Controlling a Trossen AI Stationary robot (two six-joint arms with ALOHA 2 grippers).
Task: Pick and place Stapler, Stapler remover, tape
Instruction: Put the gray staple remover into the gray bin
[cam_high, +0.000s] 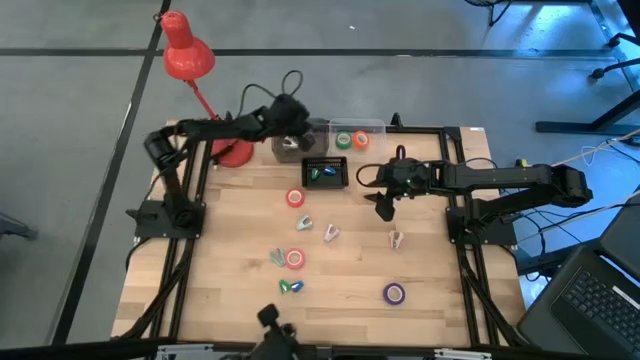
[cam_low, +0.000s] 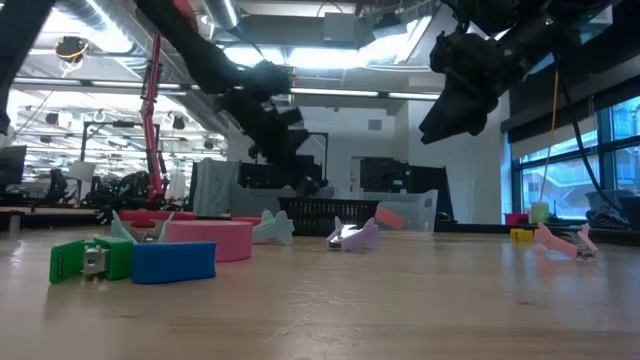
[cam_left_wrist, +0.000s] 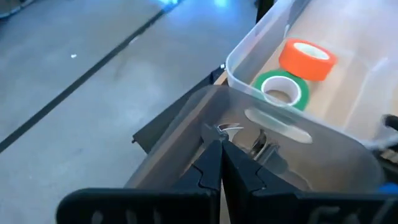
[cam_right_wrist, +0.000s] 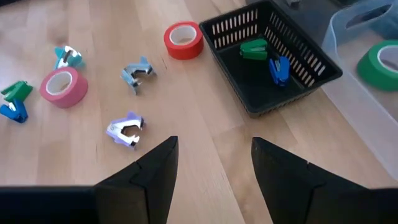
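My left gripper (cam_high: 291, 131) is at the far edge, shut, over a grey translucent bin (cam_left_wrist: 186, 134). A small silver claw-like piece (cam_left_wrist: 229, 128) shows just past its tips. Beside it, a clear bin (cam_high: 366, 128) holds a green tape roll (cam_left_wrist: 283, 89) and an orange one (cam_left_wrist: 306, 57). My right gripper (cam_right_wrist: 214, 158) hangs open above bare table, right of a black basket (cam_right_wrist: 306, 55) holding a green stapler (cam_right_wrist: 254, 48) and a blue stapler (cam_right_wrist: 279, 68). On the table lie a red tape roll (cam_right_wrist: 183, 40), a pink one (cam_right_wrist: 63, 86), a purple one (cam_high: 394, 293) and several stapler removers (cam_right_wrist: 126, 130). My left gripper has its shut fingertips (cam_left_wrist: 214, 149) right at the silver piece above the grey bin. I cannot tell whether they touch it or whether it lies in the bin below them.
A red desk lamp (cam_high: 185, 55) stands at the far left corner beside the left arm. A green stapler and a blue stapler (cam_high: 290, 287) lie near the table's near edge. There is free wood at the table's near left (cam_high: 225, 290) and its right side (cam_high: 430, 260).
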